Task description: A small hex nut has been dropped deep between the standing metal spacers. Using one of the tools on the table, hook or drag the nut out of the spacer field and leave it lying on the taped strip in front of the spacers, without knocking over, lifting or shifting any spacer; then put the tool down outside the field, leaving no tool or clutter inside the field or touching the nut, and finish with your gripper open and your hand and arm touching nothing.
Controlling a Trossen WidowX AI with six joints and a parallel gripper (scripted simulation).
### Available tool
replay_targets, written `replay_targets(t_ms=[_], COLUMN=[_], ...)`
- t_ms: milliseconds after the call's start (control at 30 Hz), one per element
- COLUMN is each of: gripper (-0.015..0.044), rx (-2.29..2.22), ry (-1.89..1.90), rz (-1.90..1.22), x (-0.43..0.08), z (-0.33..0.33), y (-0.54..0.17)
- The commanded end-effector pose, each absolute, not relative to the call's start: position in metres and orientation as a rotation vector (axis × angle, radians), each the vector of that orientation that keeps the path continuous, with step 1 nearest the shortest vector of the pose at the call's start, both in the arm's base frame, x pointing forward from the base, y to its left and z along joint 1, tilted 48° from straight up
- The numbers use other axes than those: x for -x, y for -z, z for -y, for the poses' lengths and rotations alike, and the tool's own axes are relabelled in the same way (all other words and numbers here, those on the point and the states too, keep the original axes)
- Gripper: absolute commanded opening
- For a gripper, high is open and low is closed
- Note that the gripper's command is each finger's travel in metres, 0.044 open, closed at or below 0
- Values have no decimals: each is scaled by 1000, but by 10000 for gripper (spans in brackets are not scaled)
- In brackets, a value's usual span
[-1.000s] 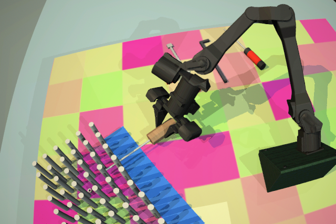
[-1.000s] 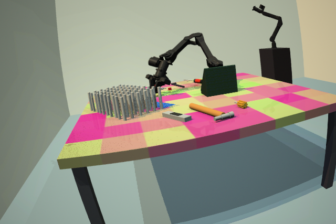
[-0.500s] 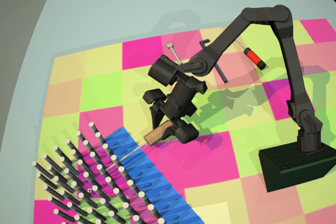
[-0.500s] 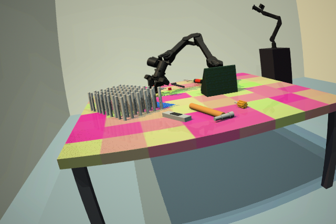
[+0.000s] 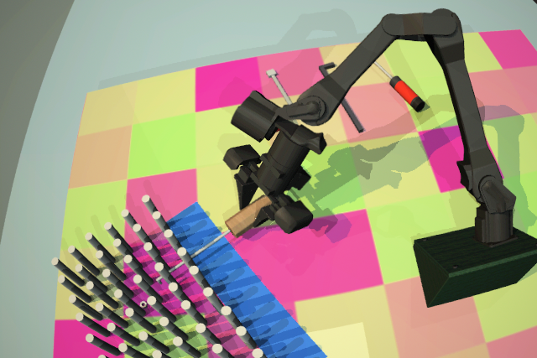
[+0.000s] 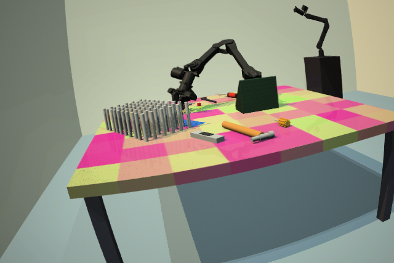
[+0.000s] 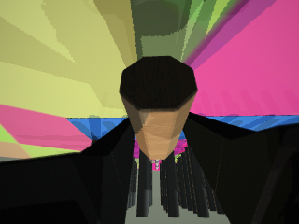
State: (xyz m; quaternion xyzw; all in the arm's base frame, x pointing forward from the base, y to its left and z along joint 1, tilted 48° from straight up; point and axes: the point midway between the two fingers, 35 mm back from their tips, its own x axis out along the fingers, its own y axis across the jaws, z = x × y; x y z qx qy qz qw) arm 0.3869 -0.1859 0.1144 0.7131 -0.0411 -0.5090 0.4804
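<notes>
Top view, black jointed arm (image 5: 453, 80) (image 6: 238, 55): reaching toward the spacers
Grey standing metal spacers (image 5: 161, 309) (image 6: 144, 120): surrounding the nut
Black parallel-jaw gripper (image 5: 259, 210) (image 6: 181, 102) (image 7: 156, 119): standing partly open, clamping the wooden-handled, thin metal hook (image 5: 247, 215) (image 7: 161, 131)
Small hex nut (image 5: 143, 303): lying deep among spacers

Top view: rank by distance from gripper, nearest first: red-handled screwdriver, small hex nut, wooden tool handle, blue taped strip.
1. Wooden tool handle: between the gripper's fingers.
2. Blue taped strip: just past the handle.
3. Small hex nut: deep among spacers.
4. Red-handled screwdriver: opposite side, beyond the arm.
</notes>
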Motion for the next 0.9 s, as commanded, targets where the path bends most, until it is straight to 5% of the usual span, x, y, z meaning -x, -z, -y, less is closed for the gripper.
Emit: replay_targets(t_ms=[0, 867], gripper=[0, 0], rx=[-1746, -1748], ry=[1232, 1231], rz=[110, 110], x=[-392, -408], z=[185, 181], y=[-116, -110])
